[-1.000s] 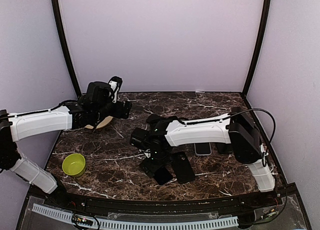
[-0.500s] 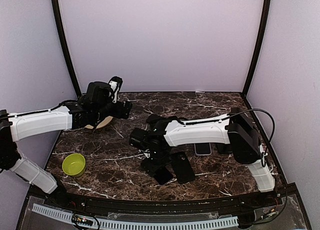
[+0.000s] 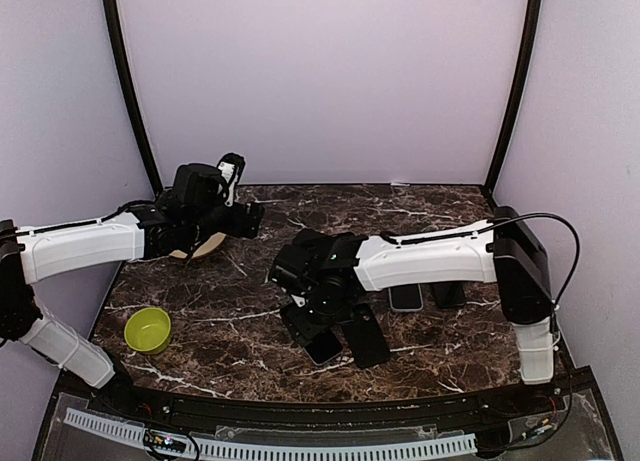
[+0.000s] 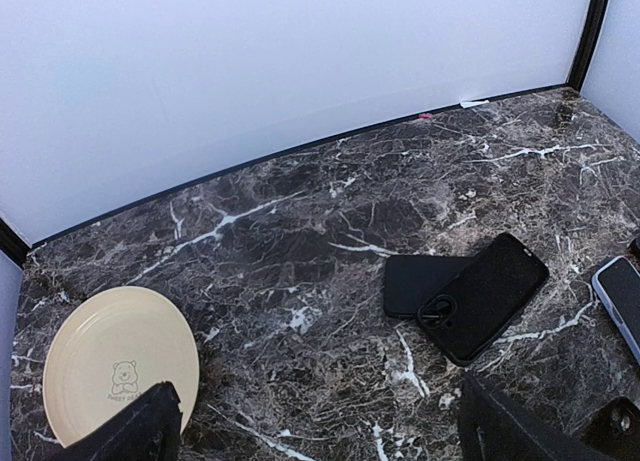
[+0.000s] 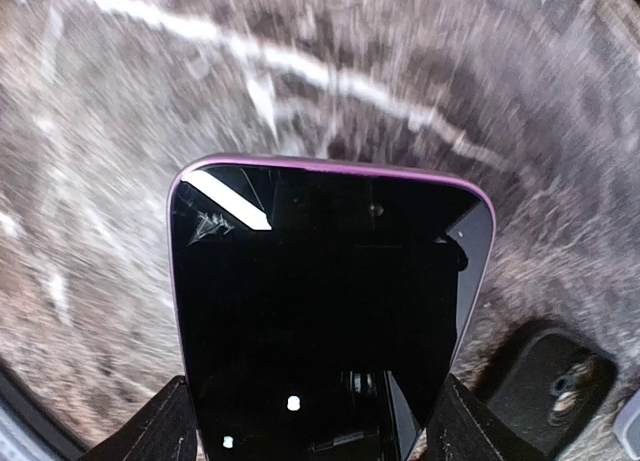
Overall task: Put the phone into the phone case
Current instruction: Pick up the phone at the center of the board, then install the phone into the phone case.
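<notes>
Purple-rimmed phone [image 5: 325, 311], one plate [image 4: 120, 366], one bowl [image 3: 147, 329]

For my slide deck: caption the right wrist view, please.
Glossy, purple-edged phone held in the right gripper over the marble table, black case beside it.

Phones, quantity two: one purple-rimmed phone [image 5: 320, 311] and one light-rimmed phone [image 3: 405, 298]. Black phone cases, quantity two: the front case [image 3: 367, 336] near the front edge of the table [image 3: 230, 291] and the back case [image 4: 482, 297] near the middle of its back half, overlapping one black flat item [image 4: 410, 281] of undetermined kind. Plate [image 4: 110, 366], quantity one; green bowl [image 3: 147, 329], quantity one.
</notes>
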Action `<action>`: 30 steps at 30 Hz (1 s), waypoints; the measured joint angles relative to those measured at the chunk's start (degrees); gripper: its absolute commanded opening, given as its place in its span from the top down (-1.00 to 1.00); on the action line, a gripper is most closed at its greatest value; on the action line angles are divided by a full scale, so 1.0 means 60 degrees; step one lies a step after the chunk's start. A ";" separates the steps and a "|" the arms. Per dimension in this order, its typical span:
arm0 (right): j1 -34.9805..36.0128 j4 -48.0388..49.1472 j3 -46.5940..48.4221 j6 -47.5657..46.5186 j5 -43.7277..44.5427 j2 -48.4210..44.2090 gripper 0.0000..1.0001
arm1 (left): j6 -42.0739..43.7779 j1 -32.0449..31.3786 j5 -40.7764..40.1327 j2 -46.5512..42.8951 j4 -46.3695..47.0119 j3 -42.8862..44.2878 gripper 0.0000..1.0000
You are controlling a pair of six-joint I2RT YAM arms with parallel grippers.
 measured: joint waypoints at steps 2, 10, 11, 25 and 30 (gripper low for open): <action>0.0000 0.0197 0.0000 0.0044 0.0102 -0.0259 0.40 | 0.0004 0.0000 -0.0033 0.0000 0.0000 0.0000 -0.98; 0.0000 0.0856 -0.1147 0.0743 0.1290 -0.1628 0.44 | 0.0007 0.0000 -0.0087 -0.0026 0.0007 -0.0004 -0.97; 0.0000 0.0874 -0.1486 0.0940 0.1606 -0.1902 0.46 | 0.0004 0.0000 -0.0084 -0.0036 0.0007 -0.0004 -0.97; 0.0000 0.1472 -0.4288 0.2612 0.2962 -0.3053 0.60 | -0.0164 0.0000 0.0313 -0.0120 0.0015 -0.0004 -0.97; 0.0000 0.1759 -0.4452 0.2623 0.2973 -0.3053 0.59 | -0.0302 0.0000 0.0590 0.0004 0.0007 -0.0004 -0.97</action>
